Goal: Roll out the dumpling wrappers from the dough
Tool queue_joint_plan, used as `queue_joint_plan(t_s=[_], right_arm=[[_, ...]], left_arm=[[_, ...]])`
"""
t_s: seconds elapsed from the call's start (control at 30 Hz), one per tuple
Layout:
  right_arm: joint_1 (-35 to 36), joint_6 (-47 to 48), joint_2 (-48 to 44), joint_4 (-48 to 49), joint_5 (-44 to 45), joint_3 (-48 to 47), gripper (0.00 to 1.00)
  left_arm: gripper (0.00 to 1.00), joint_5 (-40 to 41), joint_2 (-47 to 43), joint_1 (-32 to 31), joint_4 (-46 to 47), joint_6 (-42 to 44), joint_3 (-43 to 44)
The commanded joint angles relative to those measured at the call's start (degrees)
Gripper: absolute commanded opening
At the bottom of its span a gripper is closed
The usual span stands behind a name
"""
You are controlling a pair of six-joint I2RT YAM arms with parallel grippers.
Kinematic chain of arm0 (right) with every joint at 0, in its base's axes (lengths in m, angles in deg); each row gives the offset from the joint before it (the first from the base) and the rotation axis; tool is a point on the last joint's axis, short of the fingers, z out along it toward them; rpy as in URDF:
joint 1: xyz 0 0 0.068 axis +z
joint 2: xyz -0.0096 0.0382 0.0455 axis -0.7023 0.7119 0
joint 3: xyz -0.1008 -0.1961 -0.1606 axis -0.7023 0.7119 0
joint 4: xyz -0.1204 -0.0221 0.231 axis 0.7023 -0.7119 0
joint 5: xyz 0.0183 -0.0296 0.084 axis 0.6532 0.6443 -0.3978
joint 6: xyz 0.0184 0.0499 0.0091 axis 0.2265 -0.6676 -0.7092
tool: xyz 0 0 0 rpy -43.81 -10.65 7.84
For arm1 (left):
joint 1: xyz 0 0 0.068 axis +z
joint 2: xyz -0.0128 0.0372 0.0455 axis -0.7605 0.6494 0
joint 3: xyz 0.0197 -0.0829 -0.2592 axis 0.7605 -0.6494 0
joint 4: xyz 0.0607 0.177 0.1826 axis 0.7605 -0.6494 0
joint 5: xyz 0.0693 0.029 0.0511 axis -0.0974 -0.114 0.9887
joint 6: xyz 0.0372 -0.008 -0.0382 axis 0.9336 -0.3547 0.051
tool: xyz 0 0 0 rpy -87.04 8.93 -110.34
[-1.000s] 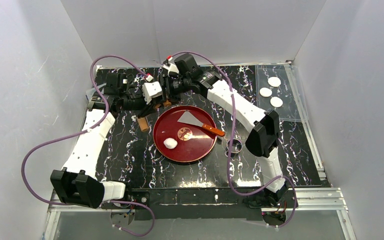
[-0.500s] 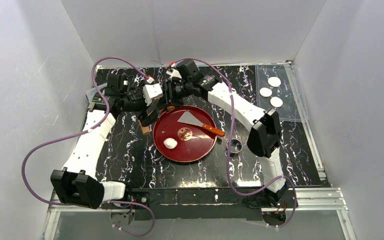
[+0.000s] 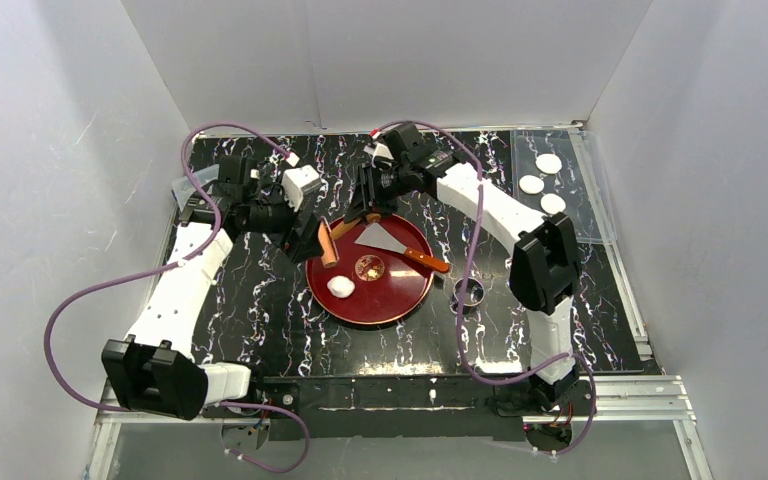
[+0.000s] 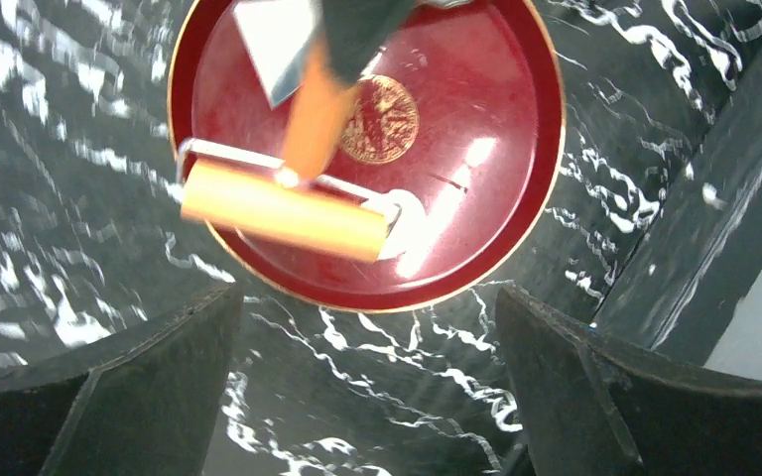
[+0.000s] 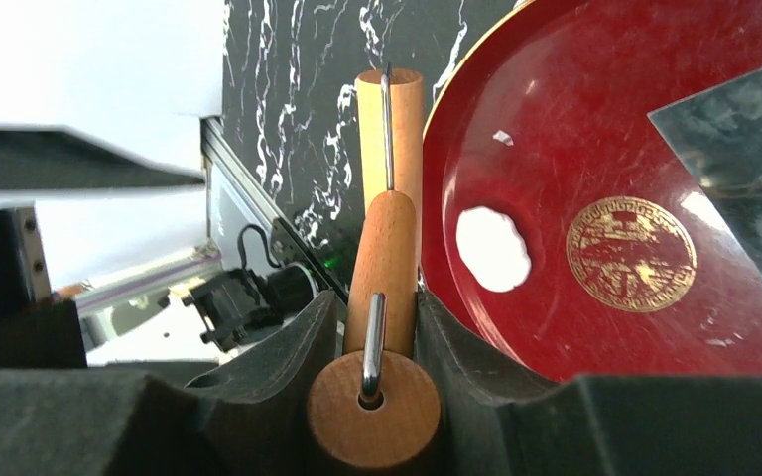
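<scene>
Black marbled bench [image 3: 260, 320] is topped by a red plate [image 3: 400, 295], on whose left part the dough [image 3: 340, 286] rests as one small white lump. Just beside it, over the plate's rim, a wooden roller [image 3: 329, 245] is clamped by its handle in the right tool [image 5: 382, 327]. From that tool the dough lies ahead and right of the handle; the drum's long axis is pointed roughly toward it. The left tool [image 4: 372, 387] is spread wide and empty near the drum. The right arm is judged the one to roll. Three dumpling wrappers [image 3: 531, 184] are laid well right of both tools.
</scene>
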Motion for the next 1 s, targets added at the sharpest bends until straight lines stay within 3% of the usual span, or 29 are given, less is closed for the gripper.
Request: queue_joint_plan(t_s=[0.0, 0.17, 0.3, 0.47, 0.73, 0.97], right_arm=[[-0.45, 8.28, -7.52, -2.51, -2.07, 0.81, 0.01], [-0.65, 13.13, -9.12, -8.28, -0.33, 1.24, 0.01], [-0.59, 13.73, -11.67, -7.19, 0.90, 4.16, 0.01], [-0.48, 11.76, -13.25, -7.22, 1.38, 4.18, 0.01], [-0.31, 11.05, -13.88, -16.58, 4.46, 1.46, 0.01], [0.03, 11.69, -15.84, -17.76, 4.74, 3.52, 0.01]], left_arm=[[0.98, 15.00, 1.63, 0.60, 0.97, -23.46, -3.13], [0.98, 19.29, 0.52, 0.77, 5.41, -29.19, -10.61], [0.98, 20.88, 0.60, 1.97, 6.95, -31.21, -12.85], [0.98, 17.83, 2.59, 5.49, 10.19, -36.07, -15.71], [0.98, 12.89, 0.93, 8.48, 17.55, -42.12, -22.72], [0.98, 11.14, 7.98, 9.41, 11.91, -36.44, -16.21]])
